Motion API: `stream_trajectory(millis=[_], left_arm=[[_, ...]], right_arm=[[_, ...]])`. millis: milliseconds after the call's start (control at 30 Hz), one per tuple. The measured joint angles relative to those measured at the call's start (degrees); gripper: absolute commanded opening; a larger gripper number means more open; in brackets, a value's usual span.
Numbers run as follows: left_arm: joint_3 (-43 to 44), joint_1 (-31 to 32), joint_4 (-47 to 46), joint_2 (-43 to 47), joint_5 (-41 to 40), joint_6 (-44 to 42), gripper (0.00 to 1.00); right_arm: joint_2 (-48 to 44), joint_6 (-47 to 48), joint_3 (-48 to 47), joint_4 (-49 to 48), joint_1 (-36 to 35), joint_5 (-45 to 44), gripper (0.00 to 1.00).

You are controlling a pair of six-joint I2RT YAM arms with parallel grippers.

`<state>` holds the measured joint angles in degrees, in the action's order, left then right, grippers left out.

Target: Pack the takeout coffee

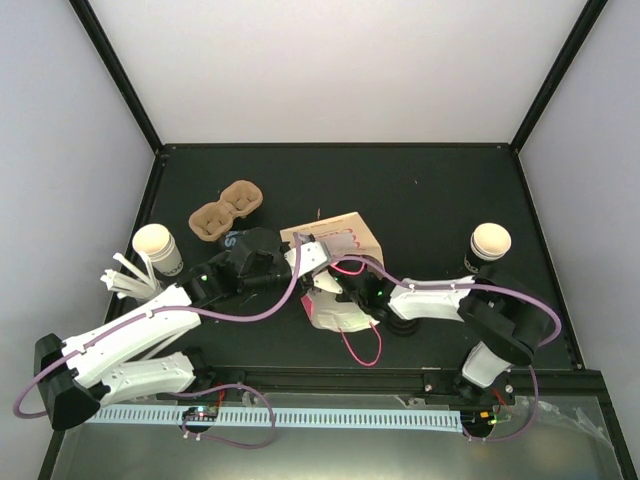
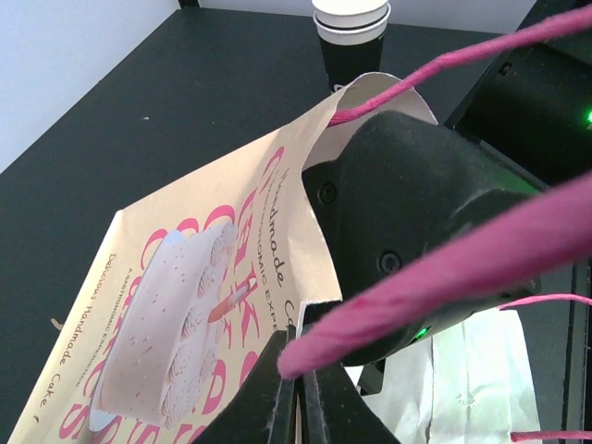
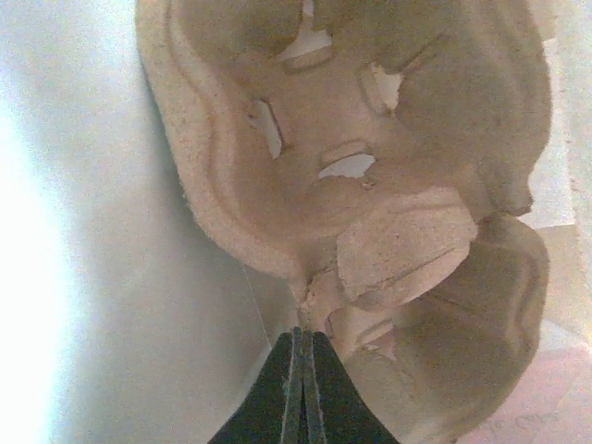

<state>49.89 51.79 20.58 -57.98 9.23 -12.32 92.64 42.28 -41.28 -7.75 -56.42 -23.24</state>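
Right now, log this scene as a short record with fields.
left gripper: shut on the cake-print paper bag at its mouth edge
right gripper: shut on the edge of a pulp cup tray, inside the bag
second pulp tray: empty, on the table
left coffee cup: upright on the table
right coffee cup: upright on the table
cups in trays: none
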Motion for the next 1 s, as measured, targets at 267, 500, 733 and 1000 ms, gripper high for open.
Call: stream_trajectory(millis=[267, 500, 733, 1000], left_arm=[[0.0, 0.0, -0.2, 1.1, -0.2, 0.4, 0.01], [0.0, 0.0, -0.5, 1.1, -0.1, 2.1, 0.02], [0.0, 0.0, -1.0, 1.1, 0.9, 3.4, 0.02], [0.1, -0.6, -1.0, 1.1, 1.2, 4.7, 0.01]], right_arm=[[1.5, 0.3, -1.1, 2.4, 0.1, 1.0, 0.01], [2.0, 0.2, -1.1, 2.2, 0.1, -0.9, 0.01], [2.7, 1.4, -1.1, -1.1, 0.2, -2.5, 0.01], [8.2, 2.3, -4.9, -5.6, 0.3, -7.4, 0.01]])
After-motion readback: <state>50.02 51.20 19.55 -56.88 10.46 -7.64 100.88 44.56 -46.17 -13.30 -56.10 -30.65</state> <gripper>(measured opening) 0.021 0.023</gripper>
